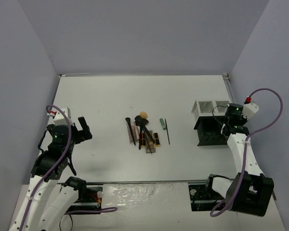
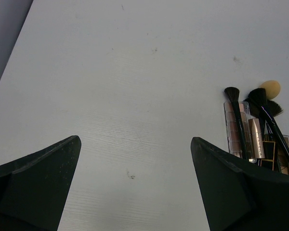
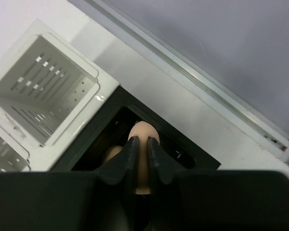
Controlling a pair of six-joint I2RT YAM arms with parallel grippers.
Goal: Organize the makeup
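- The right jaws are drawn in to a slit and pinch a tan sponge (image 3: 142, 130), whose rounded end pokes out past the black fingers (image 3: 123, 163)
- That sponge hangs over the black compartment (image 3: 111, 115) of the organizer rack (image 1: 209, 126), which stands at the right of the bench (image 1: 101, 96)
- A second sponge (image 3: 112, 153) lies inside the same compartment, just left of the held one and partly hidden by a finger
- White slotted bins (image 3: 43, 86) adjoin the black part on its far side
- The left jaws stand wide with nothing between them, over bare bench at the left
- The rest of the makeup lies in a heap mid-bench: a third sponge (image 1: 143, 115) at the far end, black brushes (image 1: 143, 129) crossing brown and pink palettes (image 1: 132, 135)
- Just right of the heap lie a small green item (image 1: 162, 123) and a slim black stick (image 1: 167, 131), side by side
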